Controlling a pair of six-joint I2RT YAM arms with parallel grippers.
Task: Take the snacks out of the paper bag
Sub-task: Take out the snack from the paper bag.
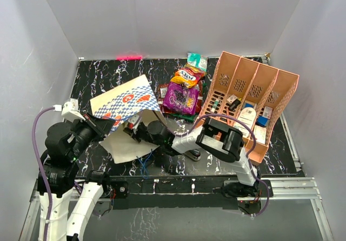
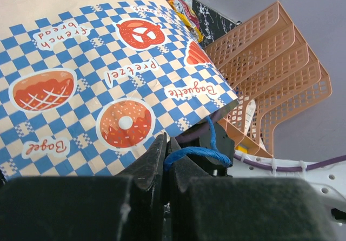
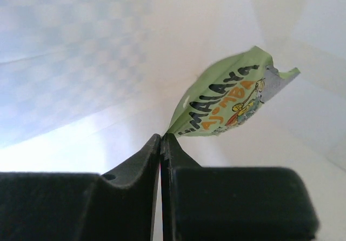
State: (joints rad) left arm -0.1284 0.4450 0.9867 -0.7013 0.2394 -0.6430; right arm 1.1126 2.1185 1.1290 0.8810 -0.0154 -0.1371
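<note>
Left gripper (image 2: 166,144): fingers pressed together on the blue string handle (image 2: 192,153), holding up the mouth of the paper bag (image 1: 123,101) at centre-left of the overhead view.
Right gripper (image 3: 161,136): reached inside the bag, fingers pinching one corner of a green snack packet (image 3: 224,98) at upper right of its wrist view.
Already out: purple, orange and teal packets (image 1: 183,92) piled at upper centre, beside the salmon-pink organiser (image 1: 251,98).
Step in hand: apparently pulling the green packet out.
Next move: likely a draw back through the opening, keeping a firm grip on the thin corner, then a release near the pile.
</note>
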